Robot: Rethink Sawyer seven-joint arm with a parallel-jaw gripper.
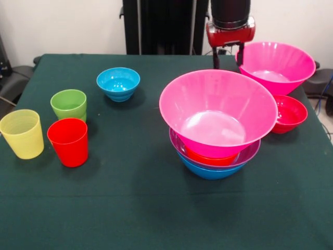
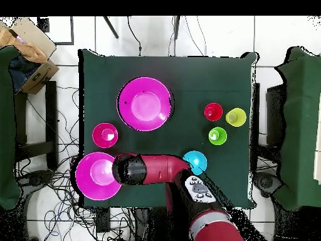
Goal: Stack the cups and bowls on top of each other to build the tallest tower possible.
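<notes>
The gripper (image 1: 228, 58) hung at the near rim of the second large pink bowl (image 1: 281, 65), its two dark fingers apart with nothing between them, one tip just beside the bowl's edge. That glossy, wide-flared bowl sat at the desk's (image 1: 130, 198) corner, and a small crimson bowl (image 1: 287, 113) rested just beside it, touching or nearly so. Close by stood the tower (image 1: 218, 125): a blue bowl (image 1: 208, 172) at the bottom, a purple one (image 1: 250, 153) nested in it, an orange one (image 1: 208, 158) showing as a thin band, and a big pink bowl (image 1: 218, 107) uppermost, sitting slightly tilted and far wider than those beneath. A small cyan bowl (image 1: 118, 83) sat alone toward the desk's middle. Well apart from the bowls, three cups clustered upright: a short light green cup (image 1: 68, 105), a red cup (image 1: 68, 141) just in front of it, and a translucent yellow cup (image 1: 22, 133) beside the red one. Seen from overhead, the red and black arm (image 2: 157, 169) stretched across the desk's edge, covering part of the second pink bowl.
</notes>
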